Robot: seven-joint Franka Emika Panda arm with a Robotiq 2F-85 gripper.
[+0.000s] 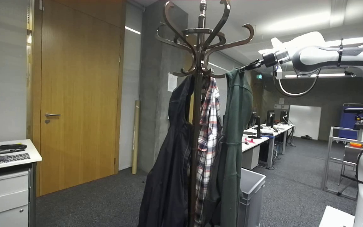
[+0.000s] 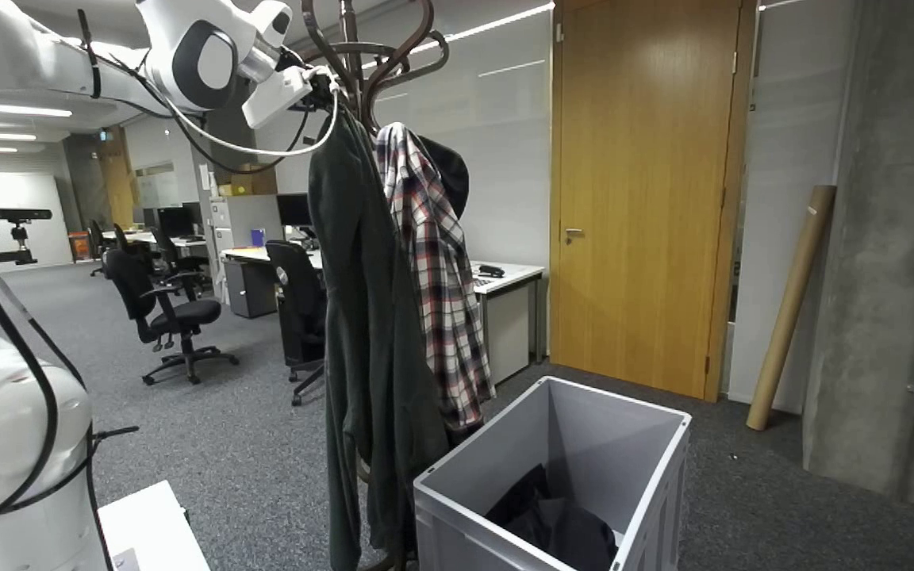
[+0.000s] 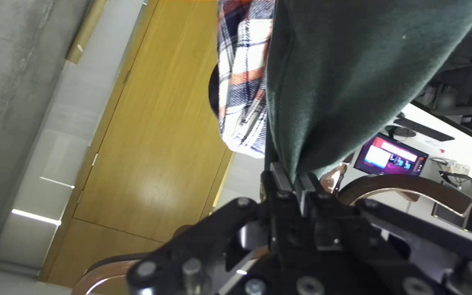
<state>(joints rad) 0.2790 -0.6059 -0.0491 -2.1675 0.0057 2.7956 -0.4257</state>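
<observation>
Room: an office with grey carpet (image 1: pixel 96 201); at the far left of an exterior view you see a white table (image 1: pixel 34 153), then a wooden door (image 1: pixel 80 101).
Dark jacket (image 1: pixel 164 176): hangs to the left of the pole of the coat stand (image 1: pixel 197 101).
Plaid shirt (image 1: pixel 209 132): hangs just right of the pole, between it and the green garment (image 1: pixel 233 126); whether the two cloths touch, you cannot tell.
Green garment: hangs in a long drape at the stand's right side, its top beside the tip of a low hook (image 1: pixel 217 75); whether that hook bears any weight is hidden from you.
Grey bin (image 2: pixel 616 452): stands on the floor beside the garment's lower part, dark cloth (image 2: pixel 564 527) inside.
Claw (image 3: pixel 294 180): clamped on the top of the green garment, a narrow fold pinched between its fingers.
Arm (image 1: pixel 336 58): reaches in from the right, a white cable (image 1: pixel 291 94) looped below its wrist.
Grip: the bite looks small, so hold it firm, move without jerks, and watch the wrist view for creeping cloth.
Clearance: favour upward tension over sideways pull, which could tug the stand if the hook has a hold.
</observation>
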